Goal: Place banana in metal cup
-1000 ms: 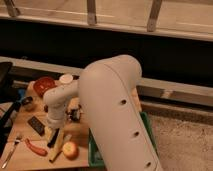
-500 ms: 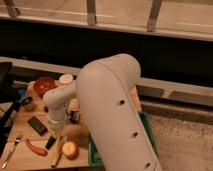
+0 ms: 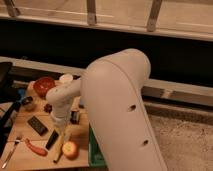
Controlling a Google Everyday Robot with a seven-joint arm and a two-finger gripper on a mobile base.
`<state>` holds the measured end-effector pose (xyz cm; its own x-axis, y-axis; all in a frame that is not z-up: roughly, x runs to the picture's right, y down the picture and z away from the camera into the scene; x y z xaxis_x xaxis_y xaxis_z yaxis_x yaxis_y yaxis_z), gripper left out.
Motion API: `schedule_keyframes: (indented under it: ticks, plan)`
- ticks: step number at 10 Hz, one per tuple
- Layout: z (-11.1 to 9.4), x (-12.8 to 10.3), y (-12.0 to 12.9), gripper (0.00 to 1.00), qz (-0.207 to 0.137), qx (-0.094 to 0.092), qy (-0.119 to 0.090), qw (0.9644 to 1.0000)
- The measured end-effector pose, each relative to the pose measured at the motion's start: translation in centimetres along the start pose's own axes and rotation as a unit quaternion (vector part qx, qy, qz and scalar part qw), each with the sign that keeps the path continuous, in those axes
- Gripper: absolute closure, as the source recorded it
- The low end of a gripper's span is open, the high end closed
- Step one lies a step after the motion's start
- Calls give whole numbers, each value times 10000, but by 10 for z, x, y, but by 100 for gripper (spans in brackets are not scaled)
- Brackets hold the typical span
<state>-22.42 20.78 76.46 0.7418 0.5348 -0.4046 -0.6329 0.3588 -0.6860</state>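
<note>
Lab-like: cluttered wooden table (image 3: 21, 135), glass railing (image 3: 120, 15); hand (image 3: 60, 132) over table.

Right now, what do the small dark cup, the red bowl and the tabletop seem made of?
Metal cup: dark metal, likely, from its sheen. Red bowl: glossy plastic or ceramic; unclear which. Table: pale matte wood, apparently. The end effector hangs right by the banana.

Arm (image 3: 117, 85) on my feed: fat off-white shell, smooth and glossy, rounded at the top. Two small dark holes (image 3: 131, 106) down its side. A thinner link (image 3: 65, 97) branches off it, same white plastic, with rounded joints. Gripper (image 3: 59, 131) at its tip, pale, low over the table (image 3: 22, 136).
</note>
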Motion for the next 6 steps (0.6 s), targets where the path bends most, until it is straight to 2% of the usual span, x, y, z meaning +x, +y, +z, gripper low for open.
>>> schedule_keyframes:
  ticks: [2,4,6]
  plan:
    - [-25,4,-16,100,112,296,-133,9994]
    - [-57,6,-27,100,212,651,-280,9973]
    - [-95,8,-40,100,322,1041,-458,9930]
